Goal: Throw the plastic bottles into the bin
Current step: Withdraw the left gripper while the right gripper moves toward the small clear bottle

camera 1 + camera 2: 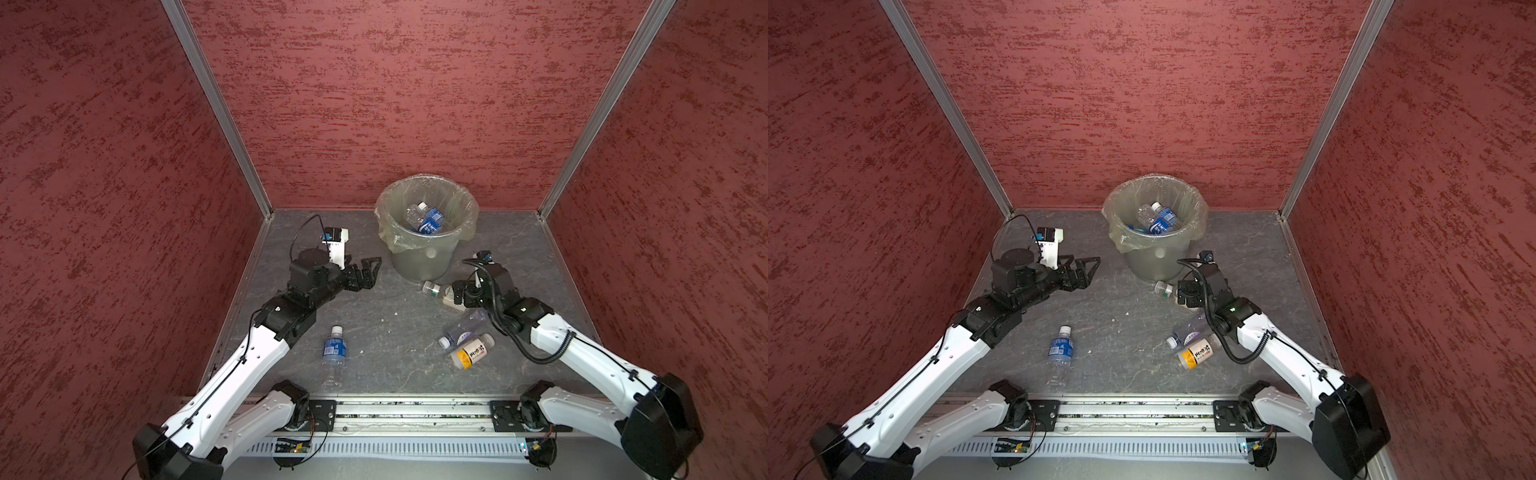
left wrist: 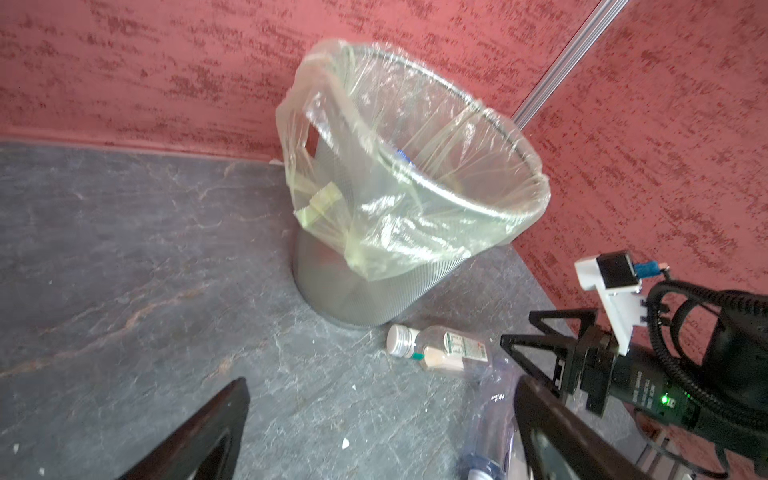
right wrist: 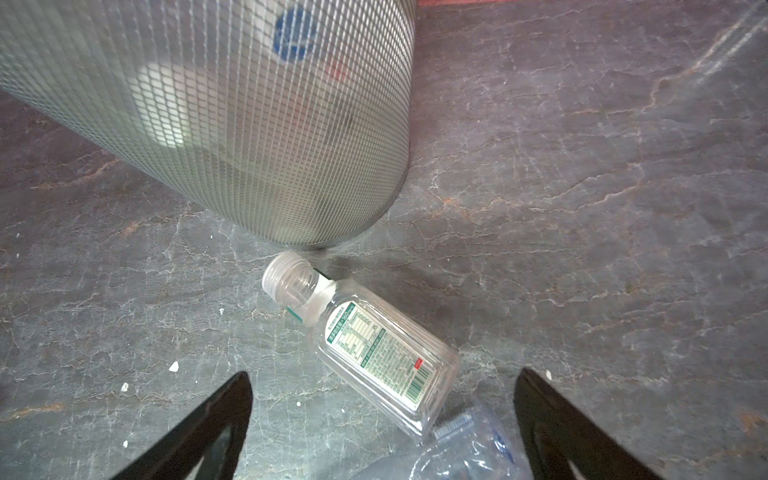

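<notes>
- Bin stands upright on the worktop, just beyond the fingertips of the right hand; a translucent bag is folded over its rim
- right hand hangs low over the worktop, released; its two black fingers stand wide apart and grasp nothing
- green-label bottle lies on its side under and ahead of that hand; its squarish base sits between the spread fingers, touching neither; its pale cap points away from the hand, just beside the foot of the bin's mesh wall; whether cap and wall touch I cannot tell
- crumpled clear bottle lies behind the right hand, under its arm; one end is close to the green-label bottle's base
- white-yellow-label bottle lies just beside the crumpled one, farther back from the hand
- bottles in the bin: at least two show, one clear with a white cap, one with a blue label
- left hand hovers open and empty; its fingers point toward the bin, which stands near, ahead of them
- blue-label bottle lies on the worktop behind the left hand, beside its forearm, well apart from the fingers; its white cap points toward the hand
</notes>
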